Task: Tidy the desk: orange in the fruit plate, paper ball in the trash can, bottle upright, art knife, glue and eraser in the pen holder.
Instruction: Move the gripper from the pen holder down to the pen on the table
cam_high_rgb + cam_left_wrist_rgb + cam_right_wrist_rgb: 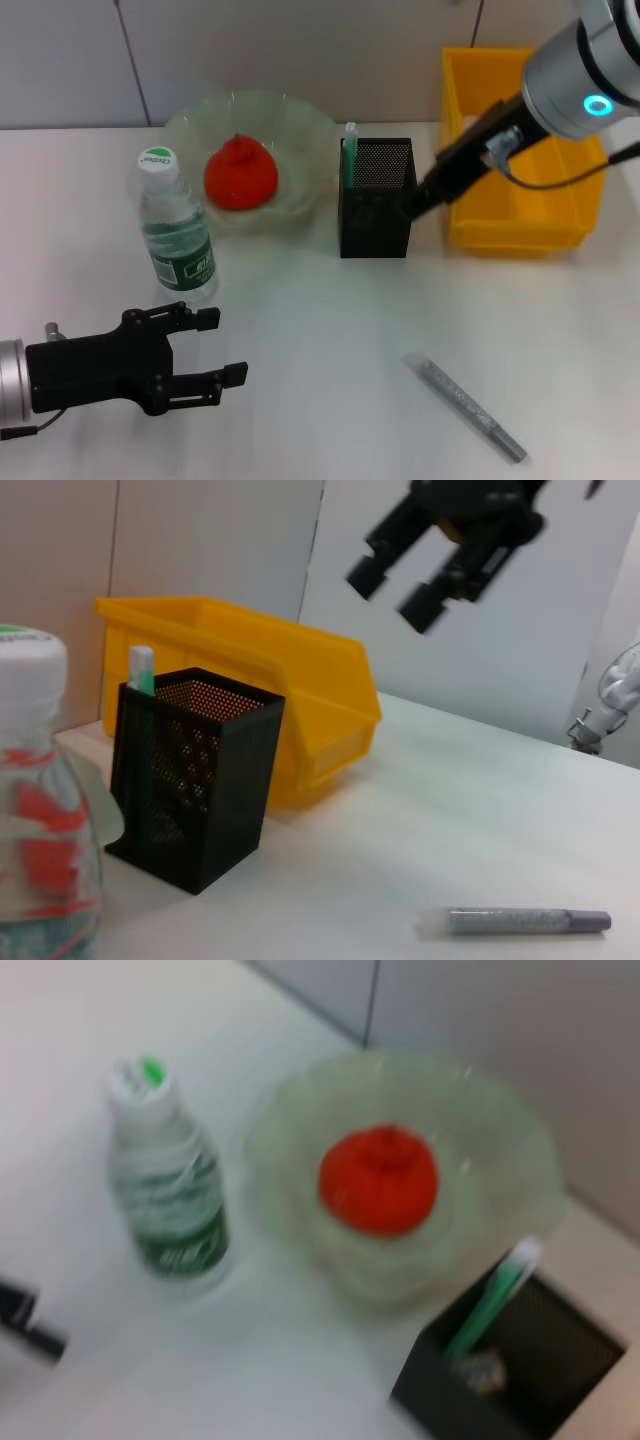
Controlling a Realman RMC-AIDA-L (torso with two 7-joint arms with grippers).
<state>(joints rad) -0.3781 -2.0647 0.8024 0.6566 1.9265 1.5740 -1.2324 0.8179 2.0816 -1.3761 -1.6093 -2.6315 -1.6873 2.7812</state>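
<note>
Lying alone on the desk near its front edge, the slim grey art knife [463, 404] looks light, stiff and best pinched mid-barrel, while the right gripper [437, 562] hangs with fingers apart over the pen holder [376, 200] and the left gripper [205, 347] waits spread wide.

Glossy yellow plastic on the trash can [515, 235]; black perforated mesh, matt, on the pen holder [377, 205]. Clear shiny plastic for the bottle [178, 235], translucent pale-green gloss for the fruit plate [300, 125]. Dimpled skin on the orange [241, 176]; smooth matt white on the table [330, 340].
</note>
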